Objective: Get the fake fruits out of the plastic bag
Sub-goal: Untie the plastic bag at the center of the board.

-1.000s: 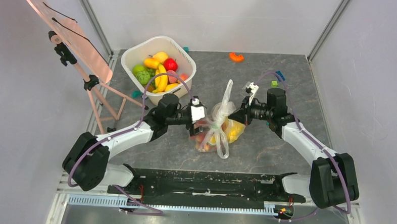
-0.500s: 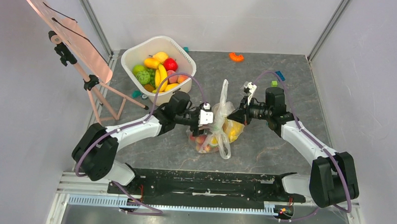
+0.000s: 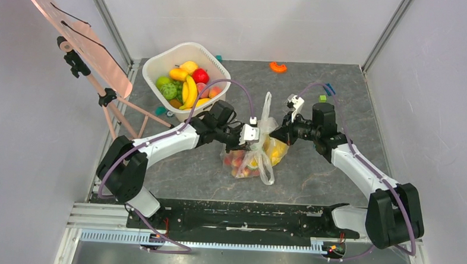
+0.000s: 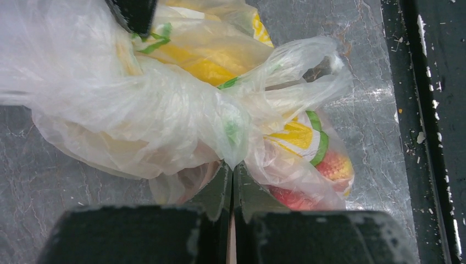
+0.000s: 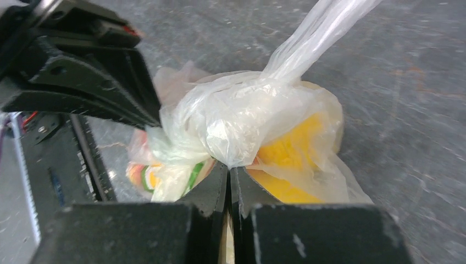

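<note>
The plastic bag [image 3: 258,146] lies in the middle of the table, knotted at the top. One loop handle [image 3: 266,107] stands up and the other trails toward the near edge. The fake fruits show through the film: yellow ones [image 3: 275,150] on the right, red and pink ones [image 3: 240,162] on the left. My left gripper [image 3: 255,135] is shut on bunched film at the knot [image 4: 231,124], with a yellow fruit [image 4: 203,65] and a pink-red one [image 4: 335,166] beyond it. From the right, my right gripper [image 3: 274,135] is shut on the film [image 5: 242,118] beside a yellow fruit [image 5: 294,144].
A white tub [image 3: 158,62] at the back left holds bananas, green fruits and a red apple. A pink-topped stand [image 3: 105,95] leans at the left. An orange piece [image 3: 278,67], a green block [image 3: 322,98] and a blue piece [image 3: 330,88] lie at the back. A black rail [image 3: 245,216] runs along the near edge.
My left gripper has moved right up to the bag and gone from open to shut on the film at the knot. The right gripper has stayed shut on the bag.
</note>
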You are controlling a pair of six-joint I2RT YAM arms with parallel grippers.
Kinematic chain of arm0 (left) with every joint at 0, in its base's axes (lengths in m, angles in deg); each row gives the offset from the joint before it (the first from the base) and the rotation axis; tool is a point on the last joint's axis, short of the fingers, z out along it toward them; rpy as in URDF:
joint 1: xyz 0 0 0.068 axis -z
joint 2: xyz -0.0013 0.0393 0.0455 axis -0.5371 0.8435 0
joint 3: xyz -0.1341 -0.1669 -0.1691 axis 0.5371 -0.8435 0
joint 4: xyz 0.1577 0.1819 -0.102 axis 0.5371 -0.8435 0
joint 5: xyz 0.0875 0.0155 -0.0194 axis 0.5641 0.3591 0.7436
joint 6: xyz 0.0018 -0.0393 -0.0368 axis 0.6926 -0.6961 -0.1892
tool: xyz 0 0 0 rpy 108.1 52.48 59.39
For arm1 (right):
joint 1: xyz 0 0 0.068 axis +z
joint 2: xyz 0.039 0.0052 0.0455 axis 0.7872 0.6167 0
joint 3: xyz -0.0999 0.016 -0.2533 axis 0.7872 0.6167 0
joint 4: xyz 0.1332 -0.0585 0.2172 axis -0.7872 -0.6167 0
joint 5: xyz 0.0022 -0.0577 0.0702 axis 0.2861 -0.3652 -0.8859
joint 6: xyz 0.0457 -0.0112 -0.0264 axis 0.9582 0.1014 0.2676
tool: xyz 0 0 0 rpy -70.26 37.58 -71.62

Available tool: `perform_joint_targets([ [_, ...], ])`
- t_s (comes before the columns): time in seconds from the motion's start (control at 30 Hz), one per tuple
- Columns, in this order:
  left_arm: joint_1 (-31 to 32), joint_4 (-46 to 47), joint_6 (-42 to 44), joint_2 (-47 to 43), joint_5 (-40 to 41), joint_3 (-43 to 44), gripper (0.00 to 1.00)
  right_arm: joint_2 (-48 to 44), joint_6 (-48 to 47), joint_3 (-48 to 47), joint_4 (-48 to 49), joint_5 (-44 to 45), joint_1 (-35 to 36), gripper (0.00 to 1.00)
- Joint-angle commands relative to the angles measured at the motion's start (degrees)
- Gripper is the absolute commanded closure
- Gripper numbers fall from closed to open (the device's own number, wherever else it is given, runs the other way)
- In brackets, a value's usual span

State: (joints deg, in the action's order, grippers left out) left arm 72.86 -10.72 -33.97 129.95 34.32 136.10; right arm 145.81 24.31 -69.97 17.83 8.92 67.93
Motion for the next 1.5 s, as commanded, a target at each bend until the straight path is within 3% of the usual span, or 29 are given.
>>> perform_joint_targets([
  [0.0,0.5,-3.2,-3.5,-1.2,0.8,2.8,0.98,-4.0,1.9,-0.1,1.8,12.6,0.2,1.0],
  [0.27,2.2,12.3,-27.7,-8.5,10.6,-4.1,0.98,-7.5,14.4,2.9,5.2,33.3,0.1,1.0],
  [0.5,2.6,24.4,-40.6,-15.4,18.2,-14.8,0.98,-8.8,26.7,6.1,6.8,40.6,-0.5,1.0],
  [0.67,2.6,28.7,-44.8,-21.1,23.8,-22.2,0.98,-9.0,34.4,9.5,6.9,40.6,-3.4,1.0],
  [0.87,2.6,33.7,-47.5,-25.7,27.9,-28.9,0.98,-9.9,37.9,15.9,12.0,33.0,-7.8,0.99],
  [1.07,2.6,35.1,-46.8,-25.3,25.9,-28.9,0.98,-16.6,28.3,16.4,15.7,28.3,-8.0,0.75],
  [1.17,2.6,35.3,-46.1,-24.2,24.2,-28.0,0.98,-20.0,20.0,16.0,17.6,24.9,-8.0,0.51],
  [1.23,2.6,36.4,-45.6,-24.0,23.0,-28.0,0.98,-21.7,13.4,15.6,16.8,24.3,-8.0,0.43],
  [1.33,2.6,37.0,-44.8,-24.1,22.5,-27.9,0.98,-24.1,4.1,15.9,16.5,21.7,-7.9,0.24],
  [1.47,2.6,36.9,-43.2,-24.4,21.8,-27.7,0.98,-25.1,-13.2,14.1,12.8,11.6,-7.6,0.14],
])
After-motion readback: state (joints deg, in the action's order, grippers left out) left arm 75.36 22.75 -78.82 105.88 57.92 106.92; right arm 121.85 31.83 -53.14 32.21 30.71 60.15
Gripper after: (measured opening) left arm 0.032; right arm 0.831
